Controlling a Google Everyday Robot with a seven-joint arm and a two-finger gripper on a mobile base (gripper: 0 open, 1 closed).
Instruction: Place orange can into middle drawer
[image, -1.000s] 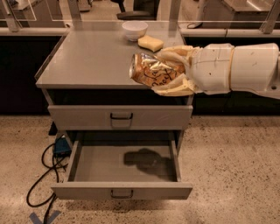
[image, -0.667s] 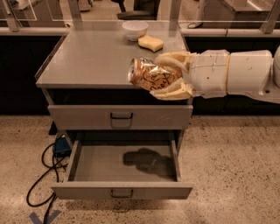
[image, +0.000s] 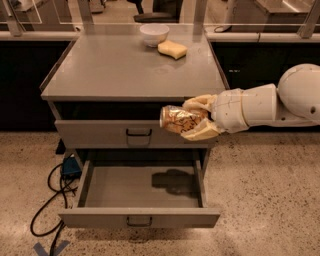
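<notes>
My gripper (image: 192, 120) comes in from the right on a white arm, its tan fingers (image: 201, 131) shut on the orange can (image: 176, 119), a dented shiny gold-orange can with dark markings held on its side. The can hangs in front of the upper drawer front (image: 100, 134), above the right part of the middle drawer (image: 140, 187). That drawer is pulled out, a shallow gray tray with a dark loop handle on its front. The can's shadow lies on the drawer floor at the right rear.
A white bowl (image: 154, 34) and a pale yellow sponge (image: 172, 49) sit at the back of the gray cabinet top (image: 115, 70). A black cable (image: 50, 200) and blue box (image: 71, 167) lie on the speckled floor left of the drawer.
The gripper with the can has come down from the level of the cabinet top to in front of the upper drawer. The view has not shifted, and the cabinet sits where it did.
</notes>
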